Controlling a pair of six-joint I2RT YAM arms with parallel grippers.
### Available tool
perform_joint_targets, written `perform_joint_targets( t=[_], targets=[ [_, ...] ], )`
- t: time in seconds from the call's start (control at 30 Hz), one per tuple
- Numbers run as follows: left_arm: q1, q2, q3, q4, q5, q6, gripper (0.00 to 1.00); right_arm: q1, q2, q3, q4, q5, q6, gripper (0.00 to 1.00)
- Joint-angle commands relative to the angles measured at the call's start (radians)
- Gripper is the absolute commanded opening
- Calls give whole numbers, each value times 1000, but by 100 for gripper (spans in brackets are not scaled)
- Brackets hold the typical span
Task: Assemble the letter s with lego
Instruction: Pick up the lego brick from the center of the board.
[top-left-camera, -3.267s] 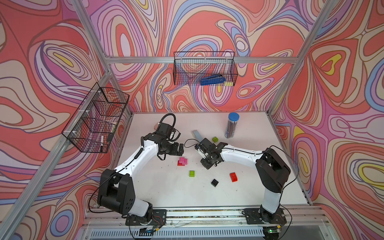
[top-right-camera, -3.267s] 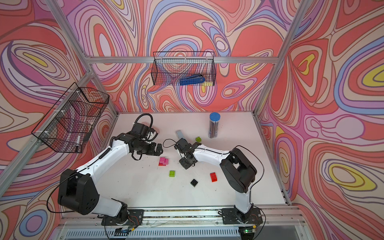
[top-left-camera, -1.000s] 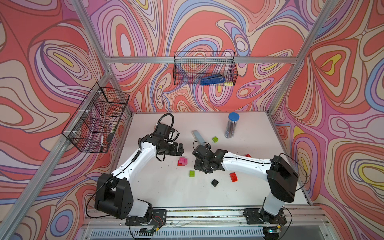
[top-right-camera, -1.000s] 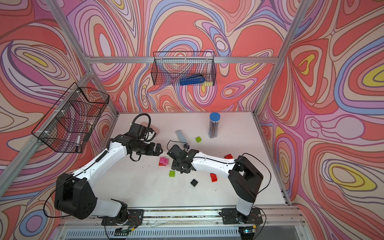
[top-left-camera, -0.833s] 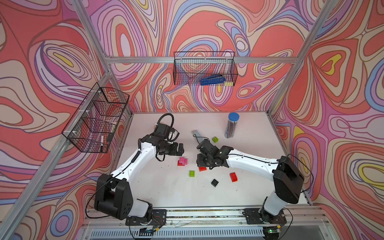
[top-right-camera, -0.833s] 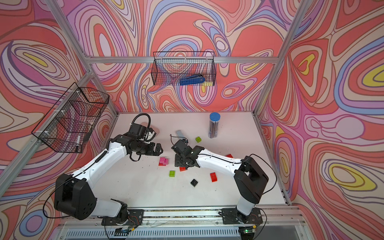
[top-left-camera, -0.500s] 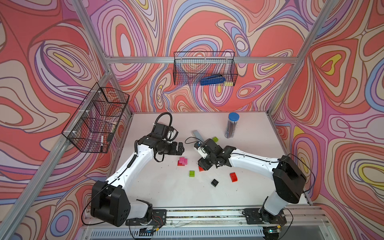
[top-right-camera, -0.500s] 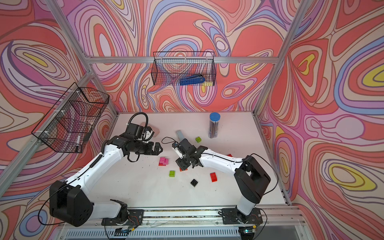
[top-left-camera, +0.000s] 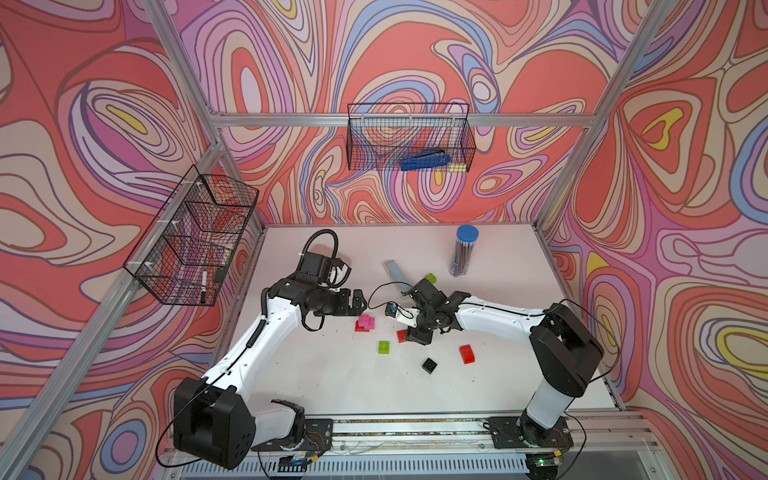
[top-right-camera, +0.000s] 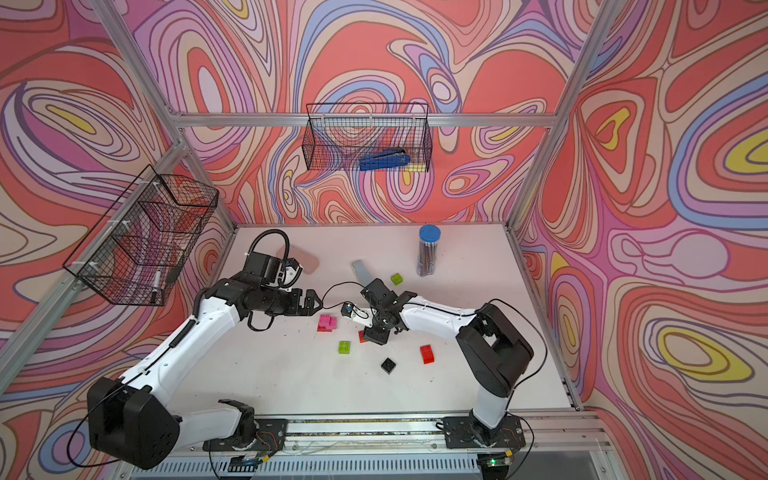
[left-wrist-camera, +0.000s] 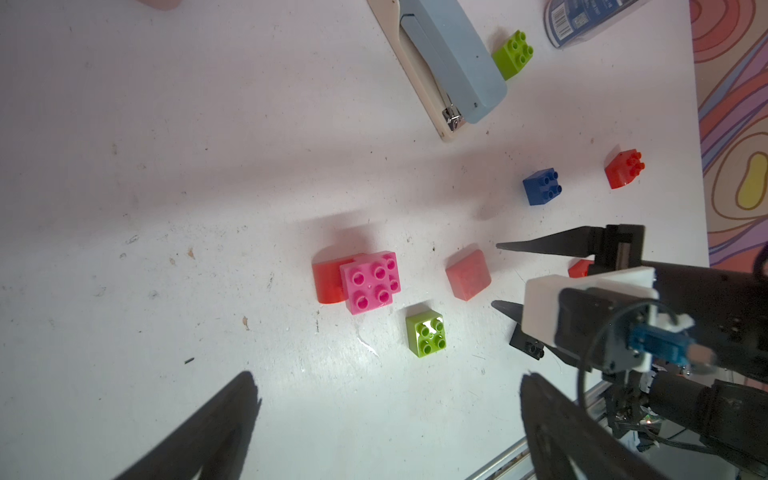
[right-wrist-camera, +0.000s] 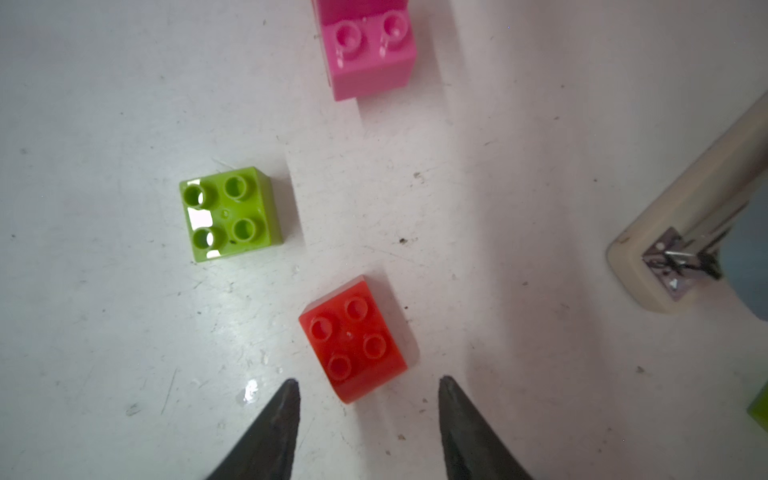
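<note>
The white surface (top-left-camera: 332, 386) carries a stapler (top-left-camera: 395, 272) with a lime brick (top-left-camera: 430, 277) near it, an upright pencil tube (top-left-camera: 461, 257), a pink case (top-right-camera: 306, 259), a pink-on-red stack (top-left-camera: 365, 323), a second lime brick (top-left-camera: 384, 347), a red brick (right-wrist-camera: 357, 338), a black brick (top-left-camera: 429, 365) and a blue brick (left-wrist-camera: 541, 185).

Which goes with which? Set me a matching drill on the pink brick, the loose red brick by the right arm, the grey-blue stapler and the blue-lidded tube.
1 pink brick
2 loose red brick
3 grey-blue stapler
4 blue-lidded tube

A standing upright
B lying far back beside a lime brick
C stacked on a lower red brick
D just ahead of the right gripper, jaws open

Pairs: 1-C, 2-D, 3-B, 4-A
</note>
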Motion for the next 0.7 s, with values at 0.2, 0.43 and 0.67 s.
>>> perform_joint_targets(
  t=[0.2,0.43,0.67],
  targets=[
    [34,-38,-39,-20,72,-23,100,0,83,46,25,-34,-97,56],
    [36,-28,-38,-15,74,-18,100,0,123,90,-9,-67,-98,50],
    [36,-26,-38,-14,73,-17,100,0,144,118,-46,-83,-94,30]
  ],
)
